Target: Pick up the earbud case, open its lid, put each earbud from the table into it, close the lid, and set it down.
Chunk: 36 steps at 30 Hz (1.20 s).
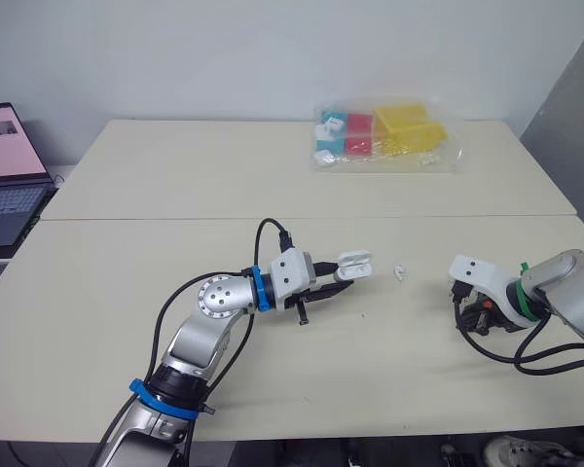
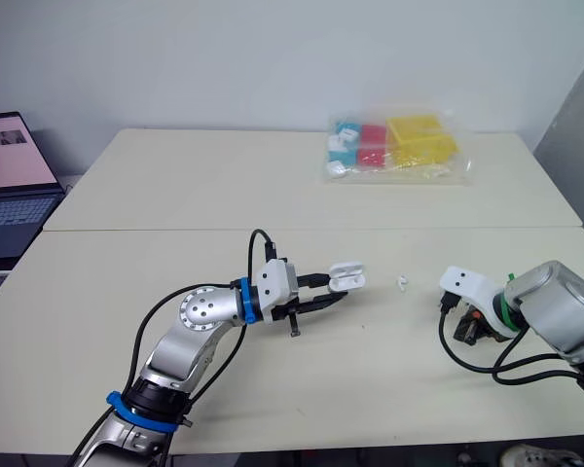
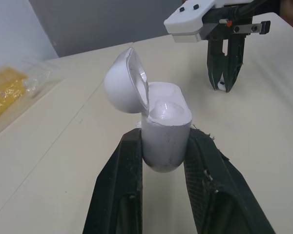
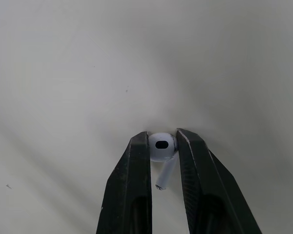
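The white earbud case is clamped between the fingers of my left gripper near the middle of the table, its lid swung open. A white earbud is pinched between the fingertips of my right gripper, which points down close to the tabletop at the right. That same gripper appears beyond the case in the left wrist view. Another white earbud lies on the table between the two grippers.
A clear bag of blue, red and yellow parts lies at the far side of the cream table. An open laptop stands at the far left, off the table's edge.
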Tool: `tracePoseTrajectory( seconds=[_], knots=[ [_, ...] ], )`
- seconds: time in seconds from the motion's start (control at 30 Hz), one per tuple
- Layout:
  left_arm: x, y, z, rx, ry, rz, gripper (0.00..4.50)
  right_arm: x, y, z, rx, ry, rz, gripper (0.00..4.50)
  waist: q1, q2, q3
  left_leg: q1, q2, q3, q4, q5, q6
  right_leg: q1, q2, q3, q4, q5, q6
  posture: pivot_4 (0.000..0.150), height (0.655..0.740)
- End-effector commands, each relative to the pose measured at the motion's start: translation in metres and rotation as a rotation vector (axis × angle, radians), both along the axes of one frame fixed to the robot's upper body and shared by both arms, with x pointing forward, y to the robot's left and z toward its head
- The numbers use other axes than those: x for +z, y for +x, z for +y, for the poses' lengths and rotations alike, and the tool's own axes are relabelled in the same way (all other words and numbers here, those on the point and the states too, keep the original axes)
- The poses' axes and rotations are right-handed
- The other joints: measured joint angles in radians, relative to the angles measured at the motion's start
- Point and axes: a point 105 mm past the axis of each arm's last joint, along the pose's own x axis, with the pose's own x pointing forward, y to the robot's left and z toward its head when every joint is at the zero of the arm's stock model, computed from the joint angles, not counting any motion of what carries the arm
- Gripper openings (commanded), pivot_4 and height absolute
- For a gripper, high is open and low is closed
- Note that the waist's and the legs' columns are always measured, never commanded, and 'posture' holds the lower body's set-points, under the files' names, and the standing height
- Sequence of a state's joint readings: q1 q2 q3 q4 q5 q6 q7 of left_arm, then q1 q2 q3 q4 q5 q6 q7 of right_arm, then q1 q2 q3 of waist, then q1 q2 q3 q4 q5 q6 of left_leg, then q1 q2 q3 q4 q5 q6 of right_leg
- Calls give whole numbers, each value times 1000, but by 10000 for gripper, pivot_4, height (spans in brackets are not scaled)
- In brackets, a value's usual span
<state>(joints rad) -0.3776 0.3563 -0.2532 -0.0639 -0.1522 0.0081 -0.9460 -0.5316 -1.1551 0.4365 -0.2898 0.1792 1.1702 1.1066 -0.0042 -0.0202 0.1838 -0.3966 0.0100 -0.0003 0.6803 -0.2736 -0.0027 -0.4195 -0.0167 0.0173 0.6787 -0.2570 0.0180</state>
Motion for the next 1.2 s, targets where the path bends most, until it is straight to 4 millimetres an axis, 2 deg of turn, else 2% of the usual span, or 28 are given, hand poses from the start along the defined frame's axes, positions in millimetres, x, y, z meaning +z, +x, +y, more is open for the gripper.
tracePoseTrajectory(
  seconds=[0.03,0.3,0.47,0.6,0.8,0.83,1.03,1.2],
  knots=[
    [5,-3,-2,-14,-6,-37,8010,3,-2,3,22,8,-3,3951,0,0,0,0,0,0,0,0,0,0,0,0,0,0,0,1500,7400],
    [8,-2,0,-14,-11,-33,8010,19,0,2,96,11,-54,3951,0,0,0,0,0,0,0,0,0,0,0,0,0,0,0,1500,7400],
    [9,-3,0,-11,-25,-22,8010,31,3,5,171,4,-141,3951,0,0,0,0,0,0,0,0,0,0,0,0,0,0,0,1500,7400],
    [13,-3,0,-1,-55,1,8010,48,2,11,195,50,-237,3951,1,0,0,0,0,0,0,0,0,0,0,0,0,0,0,1500,7400],
    [21,-1,1,14,-129,42,8010,86,2,33,247,247,-436,3951,2,0,0,0,0,0,0,0,0,0,0,0,0,0,0,1500,7400],
    [23,-2,0,13,-146,53,8010,95,-1,41,271,333,-469,3951,2,0,0,0,0,-1,0,0,0,0,0,0,0,0,0,1500,7400],
    [28,-3,-2,-8,-179,68,8010,130,-13,67,357,589,-672,3951,2,-1,0,0,-1,0,0,0,0,1,1,0,0,0,0,1500,7400],
    [33,1,-3,-3,-193,69,8010,151,-14,87,292,785,-797,3951,2,-1,0,0,0,-1,0,0,0,1,1,0,1,0,0,1500,7400]
  ],
)
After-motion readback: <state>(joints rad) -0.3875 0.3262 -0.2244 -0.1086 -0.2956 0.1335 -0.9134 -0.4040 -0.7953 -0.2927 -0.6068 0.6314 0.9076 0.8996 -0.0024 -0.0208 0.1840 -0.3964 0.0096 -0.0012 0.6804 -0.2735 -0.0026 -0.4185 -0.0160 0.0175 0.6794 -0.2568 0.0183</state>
